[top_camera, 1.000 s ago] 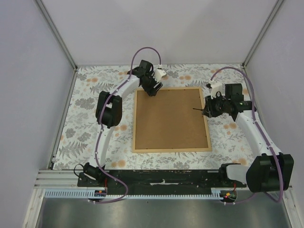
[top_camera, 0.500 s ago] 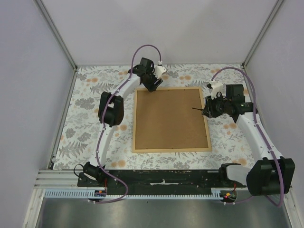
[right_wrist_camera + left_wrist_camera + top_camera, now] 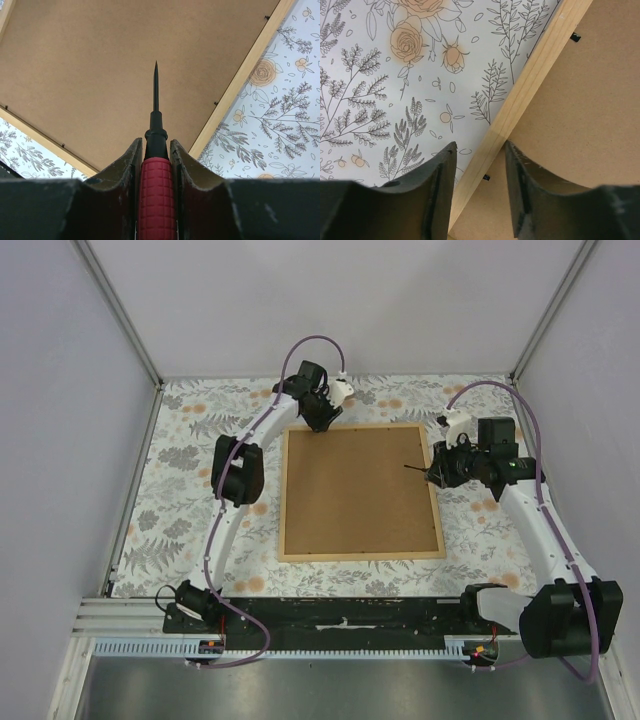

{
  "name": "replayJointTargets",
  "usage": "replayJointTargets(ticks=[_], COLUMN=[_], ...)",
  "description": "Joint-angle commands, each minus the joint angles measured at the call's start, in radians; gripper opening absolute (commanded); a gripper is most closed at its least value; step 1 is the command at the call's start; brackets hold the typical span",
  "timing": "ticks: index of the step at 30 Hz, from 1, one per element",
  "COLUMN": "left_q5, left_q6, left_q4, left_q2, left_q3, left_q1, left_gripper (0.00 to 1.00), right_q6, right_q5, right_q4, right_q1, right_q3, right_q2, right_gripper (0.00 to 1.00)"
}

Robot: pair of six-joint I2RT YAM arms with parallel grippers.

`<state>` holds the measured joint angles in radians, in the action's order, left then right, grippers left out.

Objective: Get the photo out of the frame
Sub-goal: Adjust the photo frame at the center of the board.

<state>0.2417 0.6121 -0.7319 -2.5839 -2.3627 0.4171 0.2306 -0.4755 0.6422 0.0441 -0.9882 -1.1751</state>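
Note:
The frame (image 3: 283,495) lies face down on the floral table, its brown backing board (image 3: 355,490) facing up. The photo is hidden under that board. My left gripper (image 3: 322,420) hangs over the frame's far left corner. In the left wrist view its fingers stand apart (image 3: 480,147), one on each side of the wooden strip (image 3: 530,75), and hold nothing. My right gripper (image 3: 437,472) is at the frame's right edge, shut (image 3: 156,145) on a red-handled screwdriver (image 3: 156,195). Its black shaft points out over the board (image 3: 125,65).
Small black retaining tabs (image 3: 575,37) (image 3: 216,104) sit along the inner edge of the wooden strips. The floral cloth (image 3: 180,490) surrounds the frame. White walls with metal posts close in the table at the back and sides.
My left gripper has shifted slightly toward the far edge of the frame and its jaws have narrowed. The right arm and screwdriver have moved slightly.

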Motion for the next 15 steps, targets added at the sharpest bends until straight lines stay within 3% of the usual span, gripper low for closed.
replayJointTargets(ticks=[1,5,12,15], left_q5=[-0.071,-0.125,-0.077,-0.099], left_q6=[0.031,-0.031,-0.185,-0.27], left_q4=[-0.233,-0.284,-0.311,-0.325], left_q2=[-0.122,-0.151,-0.137,-0.134], left_q3=[-0.032,-0.032,-0.052,-0.05], left_q1=[-0.023,-0.057,-0.136,-0.169], left_gripper=[0.46,0.35,0.26,0.02], right_q6=[-0.011,-0.019,-0.02,-0.022], right_q5=[-0.023,-0.032,-0.037,-0.043], right_q4=[-0.035,-0.033,-0.015,-0.003], right_q1=[0.004,0.005,0.005,0.005], right_q3=[0.002,-0.001,-0.018,-0.029], right_q2=[0.038,0.048,0.049,0.063], right_gripper=[0.0,0.0,0.0,0.0])
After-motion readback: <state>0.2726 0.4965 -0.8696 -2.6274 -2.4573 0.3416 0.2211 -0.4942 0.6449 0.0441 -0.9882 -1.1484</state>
